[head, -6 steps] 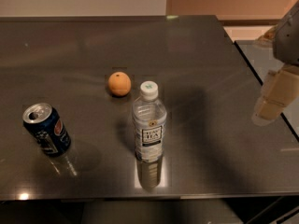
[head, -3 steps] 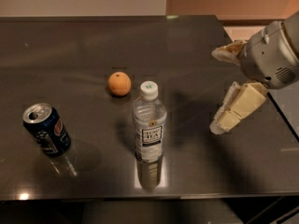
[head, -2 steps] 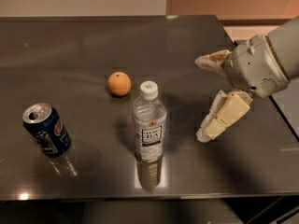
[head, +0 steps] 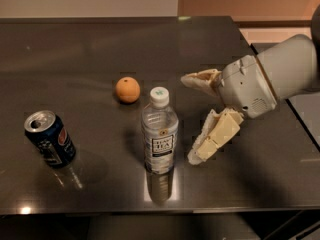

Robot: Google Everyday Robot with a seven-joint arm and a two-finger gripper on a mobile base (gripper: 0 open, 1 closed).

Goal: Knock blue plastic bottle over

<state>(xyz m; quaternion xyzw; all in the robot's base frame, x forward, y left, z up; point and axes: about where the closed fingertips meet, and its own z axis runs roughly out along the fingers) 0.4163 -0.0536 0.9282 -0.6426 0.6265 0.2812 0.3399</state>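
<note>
The blue plastic bottle (head: 159,131) stands upright near the middle front of the dark table (head: 90,49). It is clear with a white cap and a white label. My gripper (head: 189,118) comes in from the right, just to the right of the bottle and apart from it. Its two cream fingers (head: 212,136) are spread open with nothing between them: one points left at cap height, the other slants down toward the table beside the bottle's lower half.
A dark blue soda can (head: 49,139) stands at the front left. An orange (head: 127,90) lies behind the bottle, a little to its left. The table's right edge runs behind my arm (head: 280,74); the front edge is close below the bottle.
My gripper has moved steadily left from the table's right edge toward the bottle and now sits close beside it. The bottle, can and orange have not moved.
</note>
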